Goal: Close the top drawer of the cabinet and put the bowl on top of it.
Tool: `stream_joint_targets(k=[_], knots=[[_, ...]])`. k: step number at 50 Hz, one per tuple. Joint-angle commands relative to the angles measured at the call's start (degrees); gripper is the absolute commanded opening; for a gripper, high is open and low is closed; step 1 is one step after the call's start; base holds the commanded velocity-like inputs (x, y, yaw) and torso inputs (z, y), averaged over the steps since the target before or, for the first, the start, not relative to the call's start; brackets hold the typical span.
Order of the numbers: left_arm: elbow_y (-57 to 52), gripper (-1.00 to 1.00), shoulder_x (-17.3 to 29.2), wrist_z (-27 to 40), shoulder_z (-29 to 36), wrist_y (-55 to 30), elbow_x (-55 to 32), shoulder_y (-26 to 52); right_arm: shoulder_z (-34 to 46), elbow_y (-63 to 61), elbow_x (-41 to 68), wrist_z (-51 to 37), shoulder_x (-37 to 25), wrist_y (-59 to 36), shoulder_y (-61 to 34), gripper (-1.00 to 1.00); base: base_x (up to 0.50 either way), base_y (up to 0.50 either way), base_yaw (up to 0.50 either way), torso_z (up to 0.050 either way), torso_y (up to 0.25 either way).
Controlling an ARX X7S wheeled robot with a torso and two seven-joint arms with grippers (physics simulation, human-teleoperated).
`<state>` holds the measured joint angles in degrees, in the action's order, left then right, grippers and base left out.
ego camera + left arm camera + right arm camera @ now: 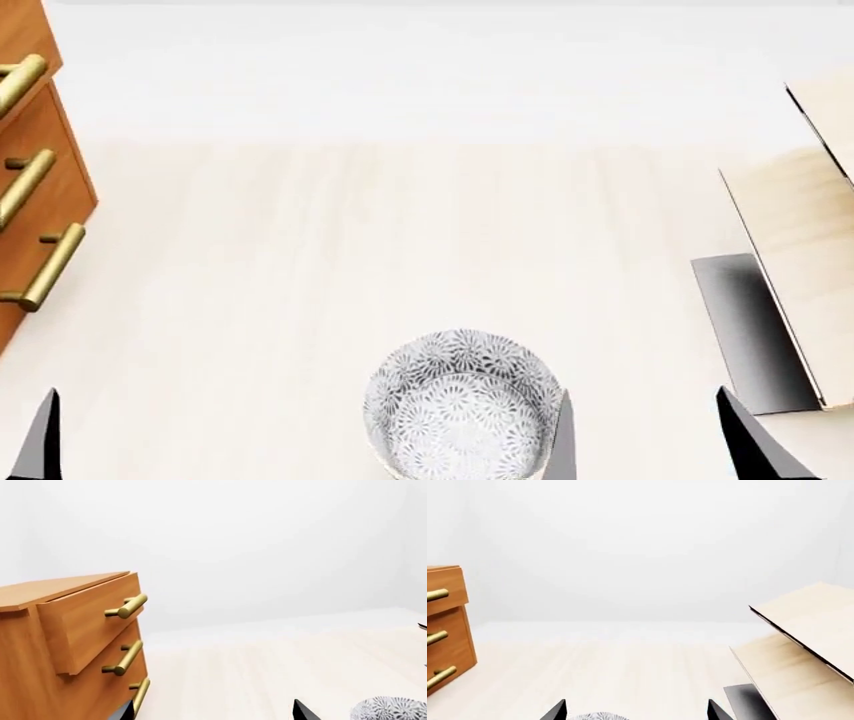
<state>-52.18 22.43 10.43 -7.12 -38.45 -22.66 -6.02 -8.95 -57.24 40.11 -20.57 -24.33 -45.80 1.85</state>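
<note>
Both grippers, left (212, 711) and right (637, 710), hang spread and empty: the drawer (83, 625) juts out (unpushed), the bowl (463, 405) waits on the table (400, 230).

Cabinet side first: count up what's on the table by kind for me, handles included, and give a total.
Cabinet: 1
Brass bar handles showing on its drawers: 3
Patterned bowl: 1
Pale wood panels with a dark grey base: 1 group
Total: 6
</note>
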Motion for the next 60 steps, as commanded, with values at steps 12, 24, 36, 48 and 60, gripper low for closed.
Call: stream_joint_targets(k=[12, 24, 36, 48, 60], knots=[[-0.6, 1.0, 1.0, 0.5, 0.3, 1.2, 0.2, -1.2, -0.6, -0.6, 3.5, -2.8, -2.5, 1.4, 0.6, 1.0, 0.3, 0.0, 0.0, 0.0, 0.001], [-0.9, 1.0, 1.3, 0.9, -0.3, 1.2, -0.6, -1.4, 0.3, 0.4, 3.8, -3.8, -3.9, 4.2, 1.5, 1.0, 0.31, 0.0, 0.0, 0.0, 0.001], [-1.1, 1.0, 1.9, 1.3, -0.4, 0.9, -1.1, -1.4, 1.9, 1.7, 1.3, -2.6, -3.8, 7.3, 3.3, 1.0, 0.32, 0.0, 0.0, 0.0, 0.0], [-0.3, 1.0, 2.1, 1.7, 0.6, 0.8, -1.0, -0.8, 0.7, 1.0, 4.2, -4.4, -4.8, 6.8, 2.7, 1.0, 0.16, 0.0, 0.0, 0.0, 0.0], [6.7, 1.0, 2.8, 1.3, 3.0, -4.3, -2.8, 9.0, 3.9, 4.6, -1.7, -1.1, -3.7, 12.2, 6.3, 1.0, 0.0, 0.0, 0.0, 0.0, 0.0]])
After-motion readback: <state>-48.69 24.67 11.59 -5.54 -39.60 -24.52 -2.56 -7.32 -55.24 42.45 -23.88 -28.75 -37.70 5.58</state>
